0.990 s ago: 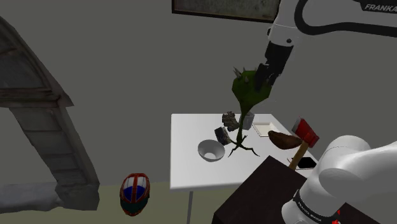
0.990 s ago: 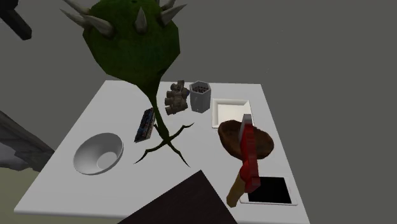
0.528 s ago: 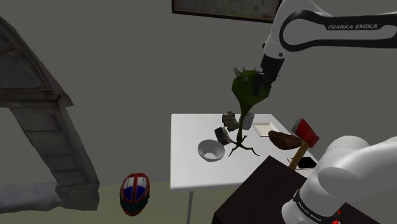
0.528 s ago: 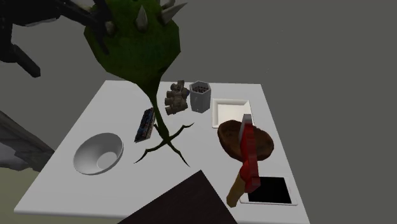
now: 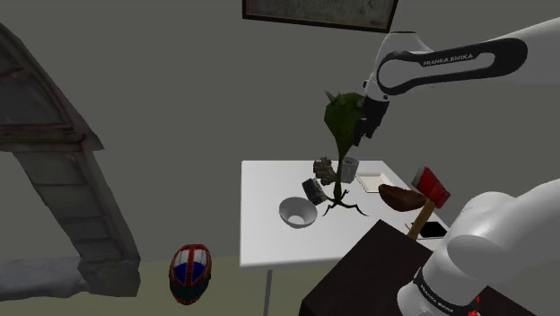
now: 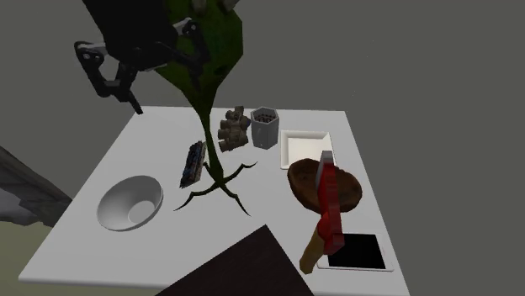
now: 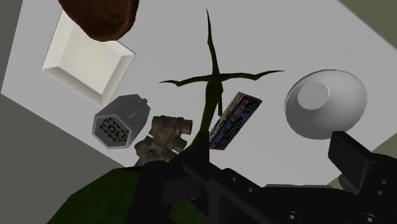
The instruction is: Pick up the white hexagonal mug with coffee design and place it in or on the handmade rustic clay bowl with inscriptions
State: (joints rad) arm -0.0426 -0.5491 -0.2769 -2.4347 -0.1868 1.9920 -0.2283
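The hexagonal mug (image 6: 265, 126) is pale grey with a printed side and dark contents, and it stands at the table's far side between a lumpy brown-grey object and a white tray; I also see the mug (image 5: 349, 168) and the mug (image 7: 117, 122) from the other cameras. The brown bowl (image 6: 324, 187) (image 5: 399, 195) (image 7: 102, 16) sits past the tray with a red axe leaning on it. My gripper (image 6: 114, 84) (image 5: 364, 126) hangs high above the table, open and empty, pressed against a plant's green spiked head. Both fingers show, one in front of the plant.
The tall plant (image 6: 206, 50) rises on a thin stem from roots (image 6: 214, 189) at mid-table. A grey-white bowl (image 6: 130, 203), a dark flat box (image 6: 194, 164), the lumpy object (image 6: 234, 129), the white tray (image 6: 304, 147), the axe (image 6: 330, 214) and a black tablet (image 6: 357, 251) also lie on the table (image 6: 151, 134).
The gripper came down into the second exterior view from the upper left, reaching the plant's head. The plant's head shifted and tilted with it. Mug and bowls did not move.
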